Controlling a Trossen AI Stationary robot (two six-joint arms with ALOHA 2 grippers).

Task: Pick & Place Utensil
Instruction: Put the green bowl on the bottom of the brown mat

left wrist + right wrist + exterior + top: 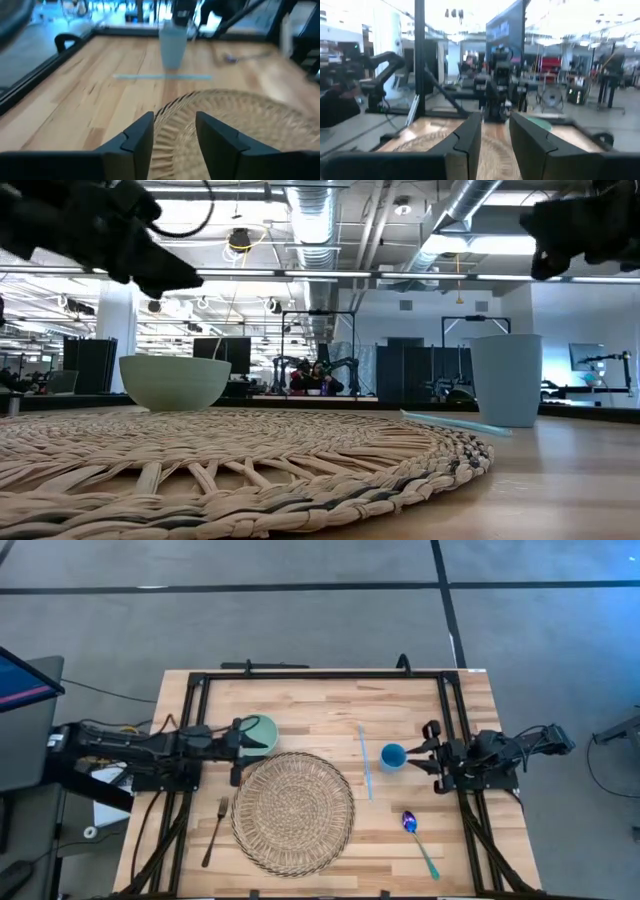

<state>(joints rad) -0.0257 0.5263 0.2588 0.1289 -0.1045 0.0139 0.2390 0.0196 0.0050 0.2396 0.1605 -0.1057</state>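
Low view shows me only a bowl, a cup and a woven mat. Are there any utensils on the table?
Observer: Yes. A fork lies on the wood beside the mat, on the left arm's side.
Operator: Anything else?
Observer: A spoon with a purple head lies on the mat's other side, apart from the cup.
Operator: Is either held?
Observer: No. The left fingers stand apart, empty, over the mat's edge; the right fingers are empty too, beside the cup.
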